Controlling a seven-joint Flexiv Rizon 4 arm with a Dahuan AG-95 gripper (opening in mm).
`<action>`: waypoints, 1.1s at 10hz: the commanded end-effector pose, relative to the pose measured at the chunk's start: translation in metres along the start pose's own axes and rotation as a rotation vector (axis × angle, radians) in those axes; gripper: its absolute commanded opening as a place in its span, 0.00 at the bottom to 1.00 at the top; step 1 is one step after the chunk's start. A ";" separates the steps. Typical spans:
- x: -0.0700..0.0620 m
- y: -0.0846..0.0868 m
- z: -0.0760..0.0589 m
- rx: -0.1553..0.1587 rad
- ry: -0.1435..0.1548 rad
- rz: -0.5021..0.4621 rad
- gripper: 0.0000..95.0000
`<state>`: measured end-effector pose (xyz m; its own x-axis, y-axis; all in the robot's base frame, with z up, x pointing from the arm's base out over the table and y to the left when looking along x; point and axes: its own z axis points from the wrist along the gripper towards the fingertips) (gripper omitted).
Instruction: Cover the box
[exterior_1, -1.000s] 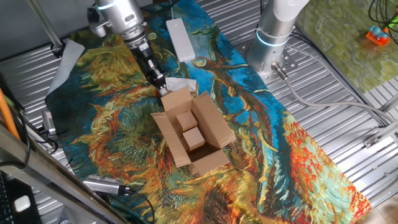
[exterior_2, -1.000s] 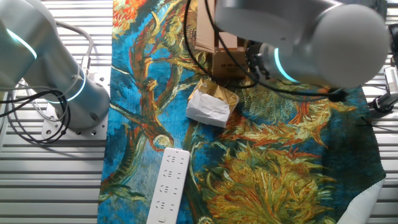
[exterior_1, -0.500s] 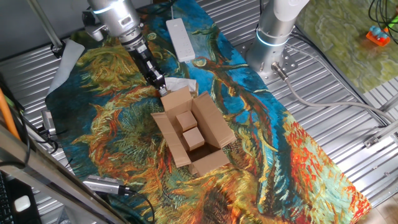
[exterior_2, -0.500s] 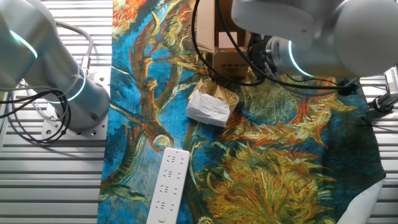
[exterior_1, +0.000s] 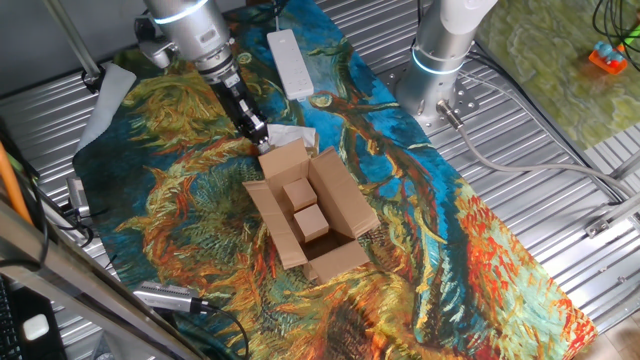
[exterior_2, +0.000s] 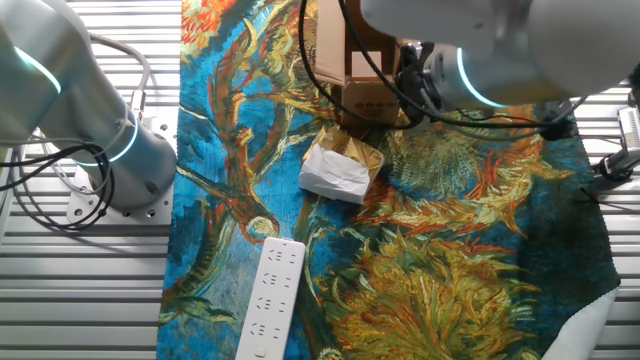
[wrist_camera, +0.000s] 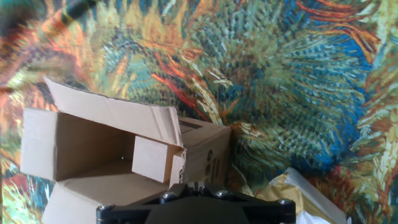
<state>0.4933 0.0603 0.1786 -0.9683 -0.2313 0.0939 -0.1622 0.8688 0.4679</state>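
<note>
Box sits open mid-surface, all four flaps open, on the painted cloth. Claw is angled down at the far flap, tips just at or touching that flap's outer edge; can't resolve contact from the one fixed view. Claw opening: closed — tips look close together in that view, and the closed fingers show in the hand view, at the bottom edge.

Hand view: box lower left, one flap tilted up, one of the small cardboard blocks visible inside against the wall.

The one fixed view shows two small cardboard blocks inside, one behind the other.

Just beside the claw, to its right, by the box's far end: crumpled white-and-tan paper packet, close to the box's near wall in the other fixed view; the arm hides most of the box there.

Further out: white power strip lying flat on the cloth, well apart from the box. Second robot base stands on the ribbed metal surface off the cloth edge.
</note>
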 end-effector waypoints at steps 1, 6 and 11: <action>0.002 0.000 0.000 0.001 -0.007 0.007 0.00; 0.002 0.000 0.000 0.028 -0.031 -0.006 0.00; 0.002 0.000 0.000 0.024 -0.036 -0.105 0.00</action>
<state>0.4904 0.0605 0.1791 -0.9529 -0.3028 0.0144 -0.2640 0.8522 0.4518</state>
